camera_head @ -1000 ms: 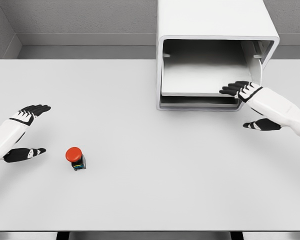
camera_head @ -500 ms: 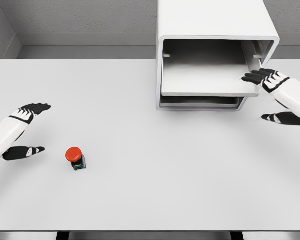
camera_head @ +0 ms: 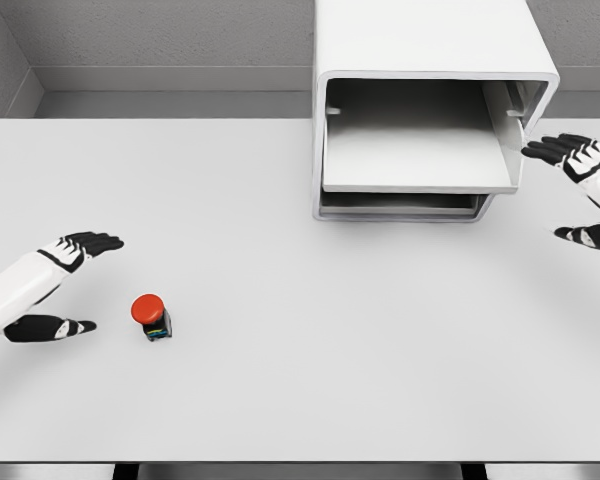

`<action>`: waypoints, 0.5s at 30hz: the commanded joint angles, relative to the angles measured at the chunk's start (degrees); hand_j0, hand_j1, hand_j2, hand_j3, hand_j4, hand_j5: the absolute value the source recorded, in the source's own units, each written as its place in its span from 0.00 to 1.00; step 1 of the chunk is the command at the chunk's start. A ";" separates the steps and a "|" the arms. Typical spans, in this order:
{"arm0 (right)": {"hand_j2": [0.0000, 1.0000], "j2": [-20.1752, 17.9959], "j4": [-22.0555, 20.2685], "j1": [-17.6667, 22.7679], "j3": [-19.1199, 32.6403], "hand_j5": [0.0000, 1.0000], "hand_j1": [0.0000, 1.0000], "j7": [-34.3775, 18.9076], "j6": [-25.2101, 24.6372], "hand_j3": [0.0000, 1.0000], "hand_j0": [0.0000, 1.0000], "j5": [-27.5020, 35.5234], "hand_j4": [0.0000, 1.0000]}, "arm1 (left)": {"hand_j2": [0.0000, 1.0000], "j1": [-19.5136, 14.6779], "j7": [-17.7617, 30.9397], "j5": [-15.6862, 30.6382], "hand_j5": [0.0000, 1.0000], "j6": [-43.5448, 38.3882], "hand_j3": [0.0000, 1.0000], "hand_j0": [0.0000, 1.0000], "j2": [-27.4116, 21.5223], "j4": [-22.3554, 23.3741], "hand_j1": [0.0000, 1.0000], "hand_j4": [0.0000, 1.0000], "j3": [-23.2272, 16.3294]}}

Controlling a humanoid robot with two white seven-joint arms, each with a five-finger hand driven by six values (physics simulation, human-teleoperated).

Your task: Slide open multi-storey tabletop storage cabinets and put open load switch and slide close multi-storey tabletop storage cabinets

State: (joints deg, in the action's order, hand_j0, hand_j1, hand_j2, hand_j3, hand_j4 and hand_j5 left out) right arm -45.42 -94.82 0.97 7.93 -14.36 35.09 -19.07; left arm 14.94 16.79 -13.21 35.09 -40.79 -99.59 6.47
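A broad, flat white table (camera_head: 310, 390) fills most of the head view, backed by a grey wall. At the far edge, right of the middle, stands a white box-shaped tabletop storage cabinet (camera_head: 420, 35) with rounded corners, its front open. Inside it, a pale grey upper drawer tray (camera_head: 415, 160) sits slid out toward the robot, and a lower tray (camera_head: 400, 205) shows just beneath it as a thin edge.

The white left arm comes in from the lower left, and the left hand (camera_head: 65, 285), dark-fingered, hovers above the table with its fingers spread and its thumb apart, holding nothing. The right hand (camera_head: 585, 190) shows at the right edge, just beside the cabinet's right wall without touching it; its fingers are likewise extended and empty, the thumb held lower.

The small load switch (camera_head: 151, 315), a red mushroom-shaped button on a dark base, stands upright on the table near the left hand, to its right, well apart from the cabinet.
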 commanded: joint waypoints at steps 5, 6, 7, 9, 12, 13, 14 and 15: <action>0.97 -0.98 2.00 0.26 1.74 0.97 0.97 0.04 -0.09 0.97 0.97 0.78 0.97 | 1.00 -1.32 0.17 0.38 1.00 -0.09 1.00 1.00 -1.75 -0.25 1.00 1.00 -3.57; 0.92 -1.51 2.18 0.35 1.74 0.92 0.92 -0.05 -0.09 0.92 0.92 1.31 0.92 | 1.00 -1.49 0.17 0.21 1.00 -0.09 1.00 1.00 -1.84 -0.17 1.00 1.00 -5.24; 0.86 -1.69 2.35 0.62 1.74 0.86 0.86 -0.05 -0.09 0.86 0.86 1.40 0.86 | 1.00 -1.49 0.17 0.03 1.00 -0.09 1.00 1.00 -1.93 -0.08 1.00 1.00 -5.94; 0.70 -1.86 2.35 0.70 1.74 0.70 0.70 -0.23 -0.09 0.70 0.70 2.10 0.70 | 1.00 -1.49 0.26 0.12 1.00 -0.09 1.00 1.00 -2.02 0.01 1.00 1.00 -7.61; 0.62 -2.12 2.44 0.88 1.74 0.62 0.62 -0.23 -0.09 0.62 0.62 2.10 0.62 | 1.00 -1.49 0.17 1.00 1.00 -0.09 1.00 1.00 -2.02 0.71 1.00 1.00 -10.07; 0.62 -2.12 2.35 1.14 1.74 0.62 0.62 -0.23 -0.09 0.62 0.62 2.10 0.62 | 1.00 -1.49 0.17 2.40 1.00 -0.09 1.00 1.00 -2.02 1.15 1.00 1.00 -10.25; 0.62 -2.12 2.35 1.49 1.74 0.62 0.62 -0.23 -0.09 0.62 0.62 2.02 0.62 | 1.00 -1.58 0.17 3.46 1.00 -0.09 1.00 1.00 -2.10 1.77 1.00 1.00 -10.60; 0.62 -2.21 2.35 1.93 1.74 0.62 0.62 -0.23 -0.09 0.62 0.62 2.02 0.62 | 1.00 -1.67 0.17 3.63 1.00 -0.09 1.00 1.00 -2.28 1.77 1.00 1.00 -10.60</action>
State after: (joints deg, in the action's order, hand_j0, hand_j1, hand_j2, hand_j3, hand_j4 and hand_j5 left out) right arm -47.42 -92.45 2.99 9.65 -14.62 35.09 -17.53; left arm 13.10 17.00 -11.17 35.09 -42.81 -98.35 -3.29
